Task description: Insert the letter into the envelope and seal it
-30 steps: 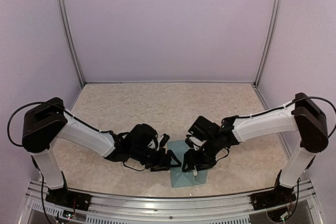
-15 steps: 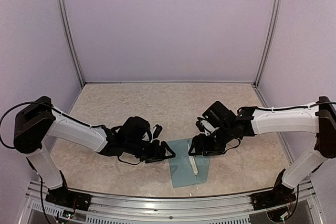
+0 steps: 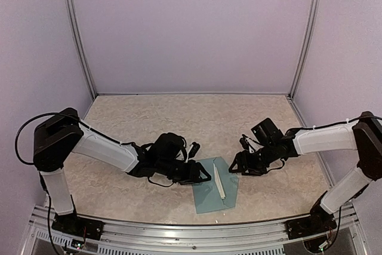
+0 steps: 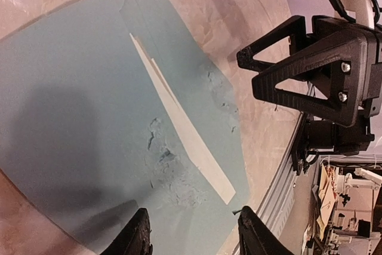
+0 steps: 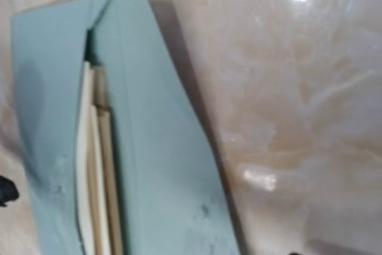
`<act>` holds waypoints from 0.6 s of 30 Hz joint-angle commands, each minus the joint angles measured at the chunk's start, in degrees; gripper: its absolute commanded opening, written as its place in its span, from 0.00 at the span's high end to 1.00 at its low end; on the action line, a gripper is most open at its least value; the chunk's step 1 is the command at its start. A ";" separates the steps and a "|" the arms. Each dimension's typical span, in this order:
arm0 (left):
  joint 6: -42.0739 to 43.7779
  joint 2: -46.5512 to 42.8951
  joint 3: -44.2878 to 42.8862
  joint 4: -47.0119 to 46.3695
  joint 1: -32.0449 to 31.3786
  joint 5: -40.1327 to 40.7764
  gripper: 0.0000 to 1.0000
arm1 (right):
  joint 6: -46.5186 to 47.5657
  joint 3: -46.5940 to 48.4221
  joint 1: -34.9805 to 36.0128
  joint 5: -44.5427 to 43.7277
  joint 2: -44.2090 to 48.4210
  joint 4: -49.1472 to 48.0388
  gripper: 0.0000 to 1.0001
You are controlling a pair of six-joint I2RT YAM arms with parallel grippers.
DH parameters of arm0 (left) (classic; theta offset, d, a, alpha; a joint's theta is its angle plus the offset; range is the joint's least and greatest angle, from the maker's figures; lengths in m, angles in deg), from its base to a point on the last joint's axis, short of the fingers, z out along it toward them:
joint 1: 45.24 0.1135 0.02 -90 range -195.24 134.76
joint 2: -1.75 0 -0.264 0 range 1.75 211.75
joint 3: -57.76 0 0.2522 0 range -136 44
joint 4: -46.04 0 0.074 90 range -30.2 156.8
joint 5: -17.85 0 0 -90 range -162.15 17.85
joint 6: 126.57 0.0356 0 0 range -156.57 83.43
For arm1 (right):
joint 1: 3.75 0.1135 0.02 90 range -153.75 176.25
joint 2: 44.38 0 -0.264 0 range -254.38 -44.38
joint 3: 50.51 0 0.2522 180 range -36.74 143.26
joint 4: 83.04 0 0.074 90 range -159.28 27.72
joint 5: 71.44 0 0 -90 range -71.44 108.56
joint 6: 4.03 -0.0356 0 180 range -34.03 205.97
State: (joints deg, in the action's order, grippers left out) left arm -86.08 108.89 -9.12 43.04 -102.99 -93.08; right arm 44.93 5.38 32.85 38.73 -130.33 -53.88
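Over on the left, the left arm (image 3: 101, 147) reaches low across the marbled table (image 3: 179, 117) toward the middle. The left gripper (image 3: 203, 175) sits at the upper left corner of the envelope (image 3: 206, 200). From its wrist camera the two black fingertips (image 4: 138, 236) are clearly spread, with nothing between them and only teal paper underneath. They throw a soft shadow on the sheet, but whether they touch it I can't tell.

In the centre, the envelope lies flat on the table, close to the metal rail (image 3: 179, 222) at the near edge, between the two grippers. The letter (image 3: 220, 186) is tucked inside. Only a thin white sliver shows, running diagonally along the seam where a teal panel folds over it. The right wrist view shows pale layered edges peeking out of that opening. The paper looks scuffed and crinkled in a couple of spots.

Moving right, the right gripper (image 3: 234, 169) hangs just beside the envelope's upper right corner, over bare table. Its triangular black fingers overlap from the left camera's angle, so I can't tell whether they're spread or closed. Behind it the right arm (image 3: 322, 138) stretches back to the far right.
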 commanded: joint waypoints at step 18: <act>2.59 5.60 0.11 2.54 1.11 -1.81 0.57 | -3.49 -5.06 0.05 16.52 -3.83 -18.66 0.37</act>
State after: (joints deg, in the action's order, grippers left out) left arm -84.47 113.32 -10.06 43.07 -102.40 -95.29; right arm 42.79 0.29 32.09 49.94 -134.46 -68.20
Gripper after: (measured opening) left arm 0.430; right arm 0.627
